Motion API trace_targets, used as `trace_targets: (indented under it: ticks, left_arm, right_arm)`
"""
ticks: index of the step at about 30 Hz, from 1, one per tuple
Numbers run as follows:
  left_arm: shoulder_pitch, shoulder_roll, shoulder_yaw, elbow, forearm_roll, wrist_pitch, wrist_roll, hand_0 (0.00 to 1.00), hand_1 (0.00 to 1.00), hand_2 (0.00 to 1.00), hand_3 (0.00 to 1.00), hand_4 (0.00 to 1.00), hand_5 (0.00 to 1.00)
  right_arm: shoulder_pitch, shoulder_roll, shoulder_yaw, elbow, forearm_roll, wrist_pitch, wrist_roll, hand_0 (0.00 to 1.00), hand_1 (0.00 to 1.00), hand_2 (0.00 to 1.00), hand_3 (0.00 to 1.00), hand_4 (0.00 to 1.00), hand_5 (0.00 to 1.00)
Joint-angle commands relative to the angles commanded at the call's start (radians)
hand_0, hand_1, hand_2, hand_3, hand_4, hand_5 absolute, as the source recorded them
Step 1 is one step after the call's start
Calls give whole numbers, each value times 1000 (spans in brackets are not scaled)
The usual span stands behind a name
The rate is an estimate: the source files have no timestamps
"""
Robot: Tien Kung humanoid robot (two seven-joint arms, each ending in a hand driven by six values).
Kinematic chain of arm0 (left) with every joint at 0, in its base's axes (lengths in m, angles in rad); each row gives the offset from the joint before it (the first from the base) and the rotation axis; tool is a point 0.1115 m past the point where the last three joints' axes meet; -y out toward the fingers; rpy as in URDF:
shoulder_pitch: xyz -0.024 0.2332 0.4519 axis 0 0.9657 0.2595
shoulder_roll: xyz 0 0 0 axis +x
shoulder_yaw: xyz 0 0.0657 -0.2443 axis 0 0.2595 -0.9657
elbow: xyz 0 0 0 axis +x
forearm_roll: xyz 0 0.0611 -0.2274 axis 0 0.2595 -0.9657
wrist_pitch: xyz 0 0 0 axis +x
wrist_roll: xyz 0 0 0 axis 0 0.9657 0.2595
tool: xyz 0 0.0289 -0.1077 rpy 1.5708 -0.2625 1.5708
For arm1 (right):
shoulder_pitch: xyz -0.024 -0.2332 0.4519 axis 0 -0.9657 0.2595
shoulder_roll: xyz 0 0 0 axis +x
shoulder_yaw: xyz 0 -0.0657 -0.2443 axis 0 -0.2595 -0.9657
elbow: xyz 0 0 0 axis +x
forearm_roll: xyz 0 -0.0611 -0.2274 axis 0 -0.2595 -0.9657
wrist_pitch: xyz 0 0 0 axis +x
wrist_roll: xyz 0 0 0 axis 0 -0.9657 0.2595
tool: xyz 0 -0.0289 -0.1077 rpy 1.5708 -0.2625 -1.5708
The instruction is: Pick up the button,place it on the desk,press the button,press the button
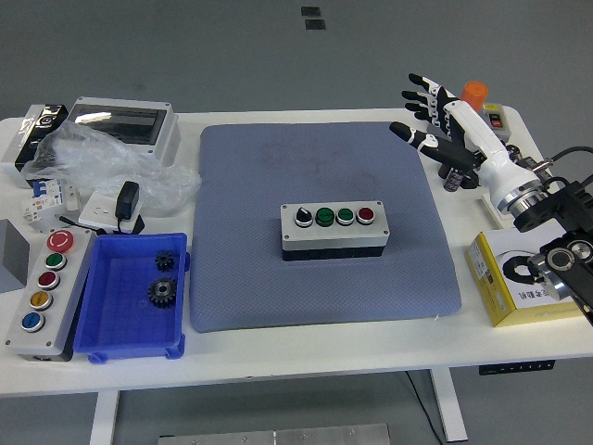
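Right hand [434, 119] fingers spread, empty, partly hiding orange cylinder [474, 93]; button box [333, 230] apart on mat [278, 167].

The button box [334, 230] sits mid-mat [259, 167], with the bin [102, 348] to its left.

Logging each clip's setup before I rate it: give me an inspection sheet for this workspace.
Surface: white table with blue-grey mat.
Job's things: button box on the mat, upright, untouched.
Clutter: blue tray holding two gears; second button panel; plastic bag; yellow box; orange cylinder.
Grippers: right hand open, raised over the mat's far right corner; left not in view.
Cables: black cable at right edge.
Surroundings: grey floor; no person seen.
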Motion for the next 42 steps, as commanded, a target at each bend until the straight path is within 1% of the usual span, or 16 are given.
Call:
trace_targets:
  ticks: [9, 15, 22, 28, 35, 42]
  left_arm:
    - [1, -1, -1, 0, 0, -2, 3, 709, 752, 682, 724, 750, 494]
    - [0, 0, -5, 0, 5, -3, 7, 709, 752, 682, 730, 755, 499]
    - [-4, 4, -11, -1, 13, -3, 14, 709, 752, 683, 734, 757, 499]
    - [-9, 6, -9, -2, 18, -6, 25, 709, 752, 683, 735, 759, 501]
    - [-13, 13, -13, -2, 24, -6, 37, 708, 750, 683, 736, 760, 497]
    - [-18, 18, -20, -4, 31, -9, 45, 707, 749, 683, 743, 760, 495]
  right_arm:
    - [-6, 4, 13, -3, 16, -2, 12, 892, 867, 894, 962, 998, 661]
    - [-14, -2, 26, 17, 13, -5, 14, 889, 864, 893, 960, 998, 660]
    - [-45, -12, 63, 47, -4, -11, 12, 888, 861, 893, 960, 998, 659]
    - [-71, -17, 94, 55, -9, -17, 11, 888, 861, 893, 959, 998, 659]
    - [-94, -11, 115, 57, -8, -20, 16, 887, 860, 890, 956, 998, 660]
    - [-102, -3, 124, 52, -2, -25, 21, 886, 857, 890, 954, 998, 664]
